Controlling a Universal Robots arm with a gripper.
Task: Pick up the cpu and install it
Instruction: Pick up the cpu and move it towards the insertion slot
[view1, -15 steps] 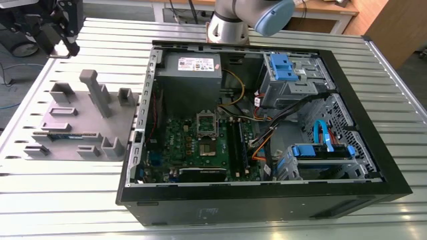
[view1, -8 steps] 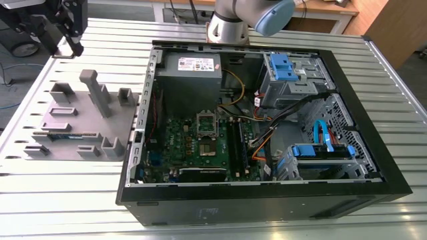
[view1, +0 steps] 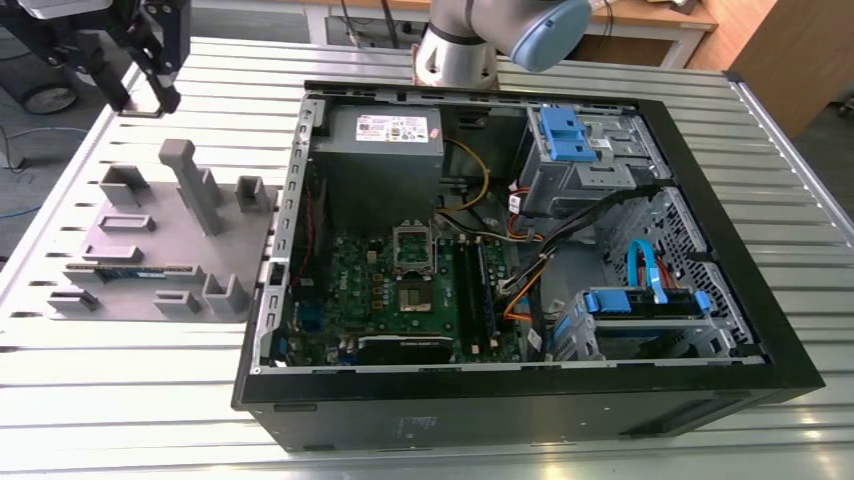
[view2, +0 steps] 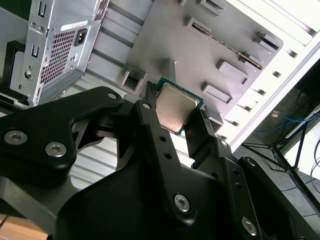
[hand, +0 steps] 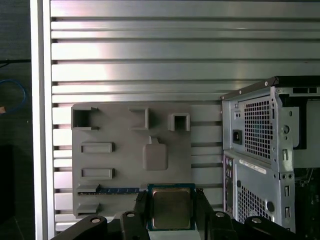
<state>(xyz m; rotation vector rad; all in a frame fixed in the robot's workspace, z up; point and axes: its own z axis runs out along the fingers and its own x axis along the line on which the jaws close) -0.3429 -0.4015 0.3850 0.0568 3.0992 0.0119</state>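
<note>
Clamping one cpu (hand: 171, 208), one tool (view2: 176, 114) near one grey tray (hand: 120, 135).

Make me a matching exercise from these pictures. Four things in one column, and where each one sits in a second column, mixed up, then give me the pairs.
Things:
1. cpu
2. memory stick
3. grey tray
4. green board

Places:
A. inside the open computer case
B. held in the gripper
C. on the slatted metal table, beside the case
D. in a slot of the tray

Pairs: 1-B, 2-D, 3-C, 4-A
</note>
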